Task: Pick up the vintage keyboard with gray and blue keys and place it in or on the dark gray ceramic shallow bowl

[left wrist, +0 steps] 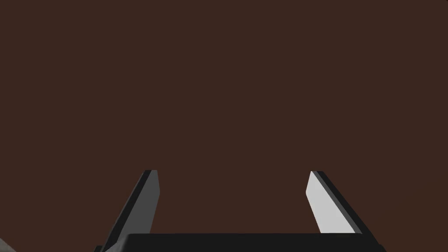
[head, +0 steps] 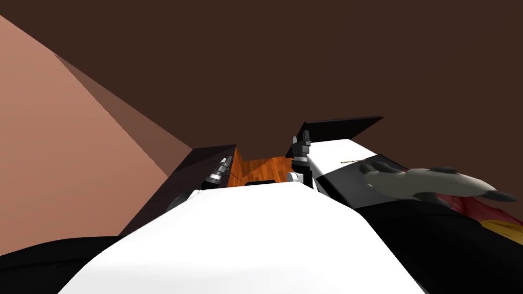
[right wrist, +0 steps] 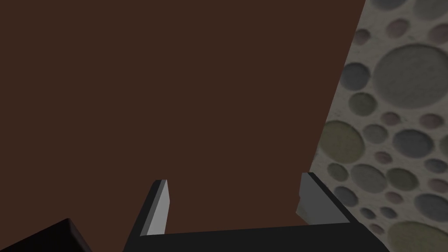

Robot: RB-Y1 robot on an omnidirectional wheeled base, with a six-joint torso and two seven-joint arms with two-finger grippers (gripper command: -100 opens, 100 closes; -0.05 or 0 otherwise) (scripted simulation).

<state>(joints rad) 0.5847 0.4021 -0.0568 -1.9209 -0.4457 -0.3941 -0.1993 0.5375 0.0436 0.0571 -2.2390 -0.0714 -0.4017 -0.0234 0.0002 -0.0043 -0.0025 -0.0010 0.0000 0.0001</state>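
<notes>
Our left gripper (left wrist: 232, 172) has its two thin blades standing well apart with nothing between them. One finger (left wrist: 141, 205) reads dark grey and the other catches the light and looks nearly white. Beyond the tips lies a flat, matt dark brown wall (head: 306, 61), plain and without texture.

Our right gripper (right wrist: 234, 177) is likewise spread and holds nothing, and most of what lies past its tips is the same brown plane. Outside its duller finger (right wrist: 321, 201) the right wrist view adds a pale, grainy patterned surface (right wrist: 393, 109), dotted with round patches in grey, olive and mauve of many sizes. Outside the brighter finger a corner of a dark block (right wrist: 43, 238) juts in.

The head view gives what the wrists miss. A strip of glossy orange wooden floor (head: 260, 168) runs between the two grippers. A dark slab-like piece of furniture (head: 179, 178) stands just outside the left fingers. Just outside the right fingers a smooth white top (head: 337, 153) lies beside a thin dark panel (head: 342, 125). A slim stick (head: 352, 162) lies on the white top. Further out from those fingers sits a rounded, soft-looking grey shape (head: 429, 181) with darker patches, and a red and yellow patch (head: 493, 217) lies beside it.

We cannot tell where the keyboard or the bowl is.
</notes>
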